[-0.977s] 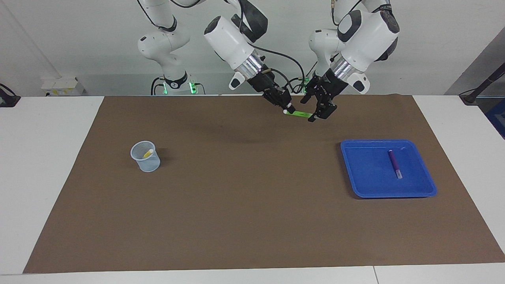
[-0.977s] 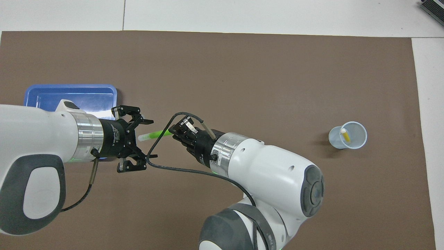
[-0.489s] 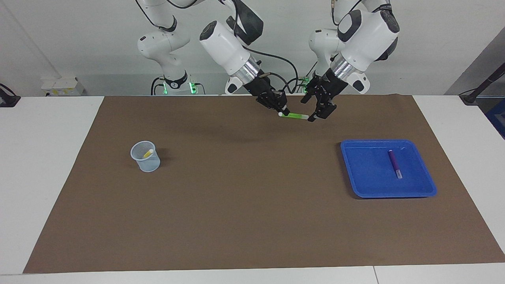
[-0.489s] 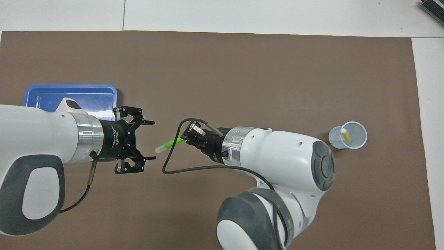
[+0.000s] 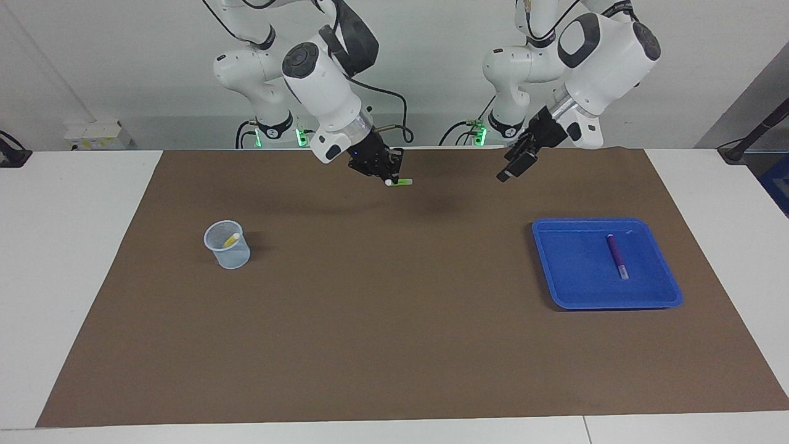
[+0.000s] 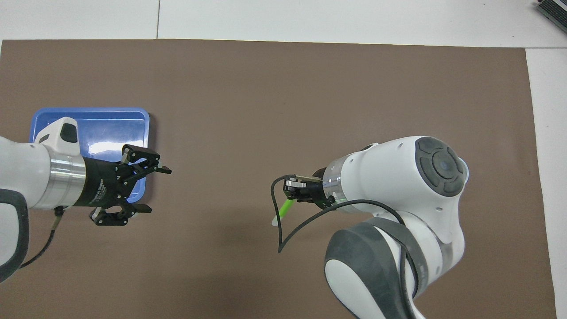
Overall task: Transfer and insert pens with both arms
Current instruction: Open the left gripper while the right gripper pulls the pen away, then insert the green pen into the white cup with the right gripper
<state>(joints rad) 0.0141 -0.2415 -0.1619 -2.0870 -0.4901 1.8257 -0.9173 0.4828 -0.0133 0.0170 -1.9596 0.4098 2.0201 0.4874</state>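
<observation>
My right gripper (image 5: 387, 174) (image 6: 293, 189) hangs over the mat's middle strip near the robots, shut on the light green pen (image 5: 402, 181) (image 6: 283, 211). The pen's whitish cap sits at the fingertips in the facing view. My left gripper (image 5: 513, 166) (image 6: 154, 189) is open and holds nothing, in the air over the mat beside the blue tray (image 5: 558, 296) (image 6: 88, 117). A purple pen (image 5: 616, 256) lies in that tray. The yellow pen (image 5: 231, 239) stands tilted in the clear cup (image 5: 228, 250). In the overhead view my right arm hides the cup.
A brown mat (image 5: 394, 320) covers most of the white table. The white bases of my two arms, with green lights (image 5: 277, 132), stand at the robots' edge of the table. The cup stands toward the right arm's end, the tray toward the left arm's end.
My right gripper has carried the green pen away from the left gripper, toward the cup's end of the table. The left gripper has drawn back toward the tray, still open.
</observation>
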